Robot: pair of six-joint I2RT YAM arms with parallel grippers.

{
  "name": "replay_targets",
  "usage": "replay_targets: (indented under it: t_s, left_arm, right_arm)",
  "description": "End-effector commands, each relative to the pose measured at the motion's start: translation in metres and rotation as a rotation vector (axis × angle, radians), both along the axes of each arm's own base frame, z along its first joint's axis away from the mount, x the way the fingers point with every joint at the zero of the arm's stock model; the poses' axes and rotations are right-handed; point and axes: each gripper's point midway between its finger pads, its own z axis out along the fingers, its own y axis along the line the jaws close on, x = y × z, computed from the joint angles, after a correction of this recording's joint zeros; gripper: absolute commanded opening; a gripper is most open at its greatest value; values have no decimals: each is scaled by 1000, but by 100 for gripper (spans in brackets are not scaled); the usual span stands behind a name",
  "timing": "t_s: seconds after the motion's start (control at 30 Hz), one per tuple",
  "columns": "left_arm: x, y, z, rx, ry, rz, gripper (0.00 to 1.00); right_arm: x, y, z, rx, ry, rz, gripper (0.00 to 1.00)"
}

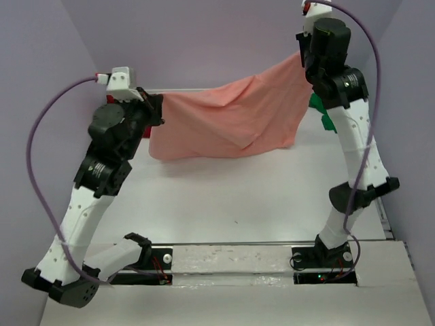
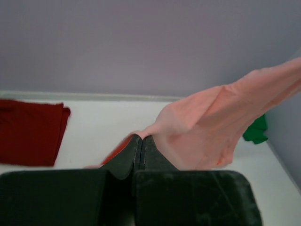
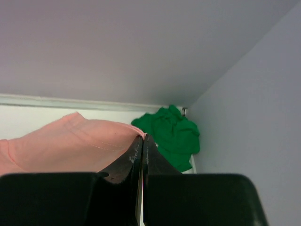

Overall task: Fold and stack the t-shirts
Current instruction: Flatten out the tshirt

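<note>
Salmon-pink t-shirt [image 1: 231, 122]: light, limp cloth sagging across the top view's upper centre, hung between left gripper [image 2: 142, 140] and right gripper [image 3: 142, 139], each pinched tight on an edge; best held by corners.

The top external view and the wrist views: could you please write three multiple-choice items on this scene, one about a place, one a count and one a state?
1. Where does the green t-shirt lie?
A. at the table's far right corner
B. at its near left edge
C. in mid-air
2. How many t-shirts show in all?
A. one
B. two
C. three
3. The salmon-pink t-shirt is:
A. held up in the air
B. folded flat
C. stacked
Answers:
1. A: the right wrist view shows it bunched in the corner.
2. C: salmon-pink, green and a dark red t-shirt.
3. A: the left gripper and right gripper each pinch an edge with shut fingers.
</note>
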Motion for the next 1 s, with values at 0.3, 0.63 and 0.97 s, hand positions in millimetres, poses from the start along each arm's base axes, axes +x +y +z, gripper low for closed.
replay_targets:
  t_s: [0.3, 0.63, 0.97]
  left_arm:
    - [-141, 69, 127, -48, -326, 28, 0]
    - [-144, 85, 121, -16, -297, 99, 0]
    - [-34, 12, 6, 81, -12, -19, 0]
  right_arm:
    - [-269, -47, 212, 56, -536, -175, 0]
    - [-248, 15, 226, 19, -600, -72, 0]
    - [-131, 28, 157, -72, -438, -55, 0]
